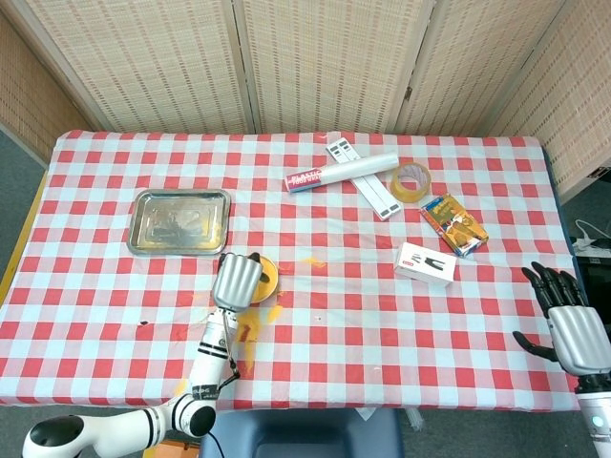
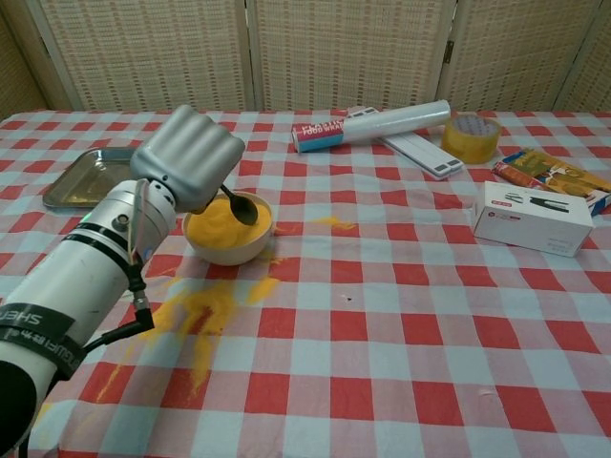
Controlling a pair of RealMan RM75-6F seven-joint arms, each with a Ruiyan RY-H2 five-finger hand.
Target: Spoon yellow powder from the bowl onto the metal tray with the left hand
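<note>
Chest view shows the dark spoon (image 2: 241,206) dipping into the yellow powder (image 2: 224,225) heaped in the cream bowl (image 2: 229,250) — scooping is under way, the carry to the tray is left. The left hand (image 2: 188,156) has its fingers curled round the spoon's handle. The shiny, shallow metal tray (image 2: 84,178) sits just beyond, faintly dusted — spilled powder (image 2: 196,315) streaks the checked surface. The right hand (image 1: 571,324) rests idle, fingers spread.
</note>
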